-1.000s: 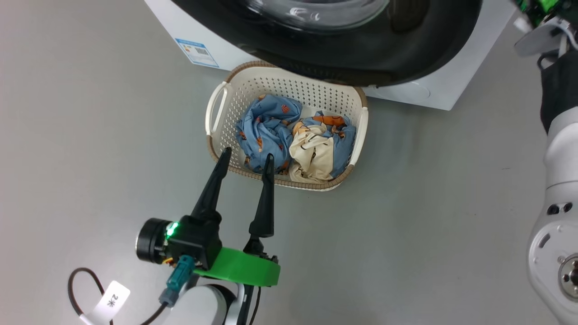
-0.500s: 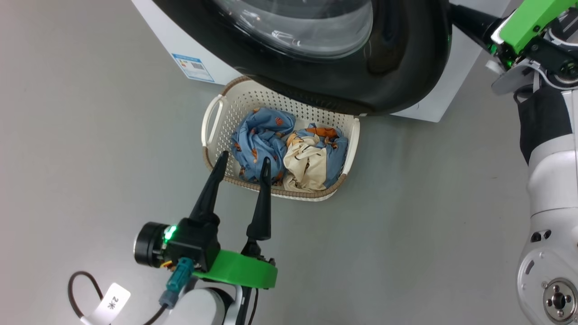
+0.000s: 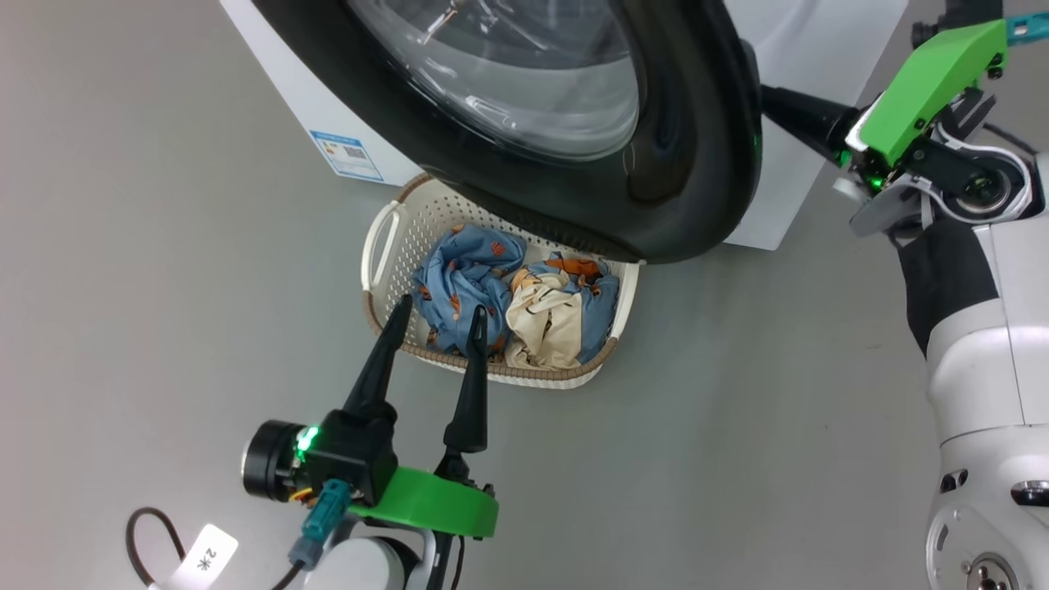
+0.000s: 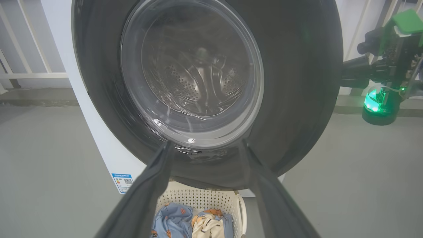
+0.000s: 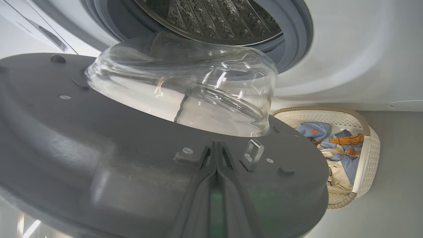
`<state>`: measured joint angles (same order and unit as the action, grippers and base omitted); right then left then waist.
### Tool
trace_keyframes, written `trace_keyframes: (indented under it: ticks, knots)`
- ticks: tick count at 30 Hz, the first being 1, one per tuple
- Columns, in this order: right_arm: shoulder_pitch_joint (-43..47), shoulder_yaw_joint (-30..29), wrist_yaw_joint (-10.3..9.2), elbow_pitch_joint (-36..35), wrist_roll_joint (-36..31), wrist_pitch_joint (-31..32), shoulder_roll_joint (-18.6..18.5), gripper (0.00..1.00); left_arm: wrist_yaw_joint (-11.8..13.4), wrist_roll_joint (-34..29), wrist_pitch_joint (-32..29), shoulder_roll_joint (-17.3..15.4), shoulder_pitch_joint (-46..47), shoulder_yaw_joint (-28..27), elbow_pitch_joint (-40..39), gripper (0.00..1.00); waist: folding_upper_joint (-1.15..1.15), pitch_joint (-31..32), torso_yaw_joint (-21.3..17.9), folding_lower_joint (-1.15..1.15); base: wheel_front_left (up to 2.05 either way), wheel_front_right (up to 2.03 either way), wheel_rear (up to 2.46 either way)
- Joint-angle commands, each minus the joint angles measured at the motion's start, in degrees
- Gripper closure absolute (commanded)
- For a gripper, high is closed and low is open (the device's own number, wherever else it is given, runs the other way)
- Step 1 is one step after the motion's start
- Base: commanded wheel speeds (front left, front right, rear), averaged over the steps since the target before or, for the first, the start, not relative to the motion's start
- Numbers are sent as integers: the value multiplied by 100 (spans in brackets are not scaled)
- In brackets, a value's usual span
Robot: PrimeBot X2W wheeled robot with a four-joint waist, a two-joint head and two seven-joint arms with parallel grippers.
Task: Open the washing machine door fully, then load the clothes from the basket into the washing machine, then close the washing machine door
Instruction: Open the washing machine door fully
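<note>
Head view: large round washing machine door (image 3: 697,164), glossy black rim around clear glass, stands partly open at the frame's top, overhanging the small cream perforated basket (image 3: 426,221) of blue and cream clothes (image 3: 508,303). Left gripper (image 3: 440,311), lower left, gapes empty by it. Left wrist view: door faces the camera, basket at bottom centre. Right wrist view: right gripper (image 5: 216,145), closed on nothing, pushes against the door's grey inner face; opening looks unfinished, calling for a wider swing.
</note>
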<state>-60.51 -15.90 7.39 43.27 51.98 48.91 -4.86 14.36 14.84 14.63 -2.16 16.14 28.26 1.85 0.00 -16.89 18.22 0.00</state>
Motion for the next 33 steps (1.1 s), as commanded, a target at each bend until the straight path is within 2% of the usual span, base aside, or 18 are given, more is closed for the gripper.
trace_keyframes:
  ticks: [1, 26, 33]
  knots:
    - [8, 152, 10, -173, 133, 71, 198, 100, -2, -69, 37, -72, -15, -207, -105, 0, 0, 32, -5, 0, 0, 0, 0]
    - [752, 1527, 10, 5, 1815, -329, 198, 100, -104, -219, 37, -72, -287, -371, -48, 0, 0, 421, -119, 0, 0, 0, 0]
    - [963, 2181, 10, -159, 2411, -419, 198, 100, -124, -238, 37, -72, -362, -363, -41, 0, 0, 486, -155, 0, 0, 0, 0]
